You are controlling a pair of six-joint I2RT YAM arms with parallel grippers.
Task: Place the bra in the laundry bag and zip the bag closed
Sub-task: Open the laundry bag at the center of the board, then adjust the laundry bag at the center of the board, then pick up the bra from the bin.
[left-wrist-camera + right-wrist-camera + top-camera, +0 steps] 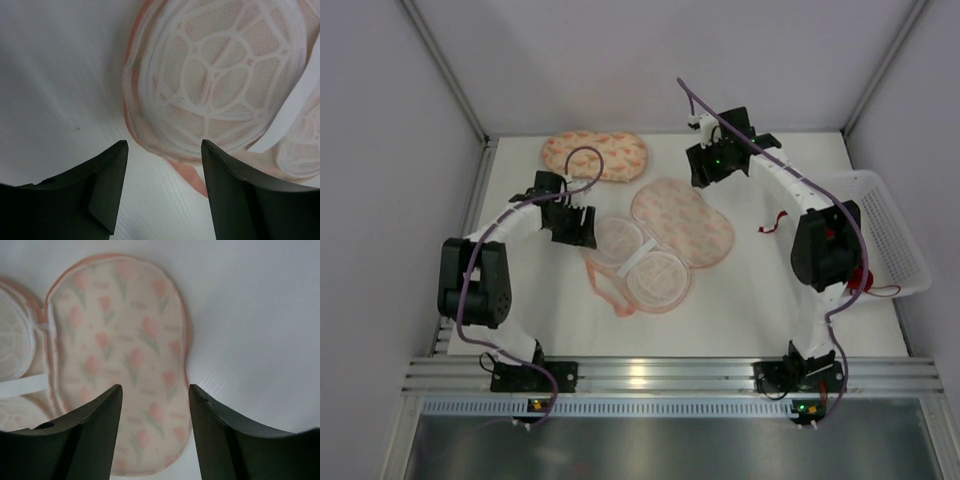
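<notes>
Overhead, the left arm bent inward, its gripper [164,144] wide open and empty just short of the unzipped laundry bag [682,222] mid-table. The right arm extended forward, its gripper [155,387] equally spread, holding nothing. The bra [776,221] lay in the basket [895,225], mostly hidden behind that arm.

Twin pouch [595,156] behind laundry bag [683,222]

text: nothing is reading legibly in any view | laundry bag [165,315], open flap lying at mid-table: small pale marks are sitting between the printed tulips [136,360] (possibly lettering, too blurred to make out) | brands, numbers, signs: none are showing legibly
</notes>
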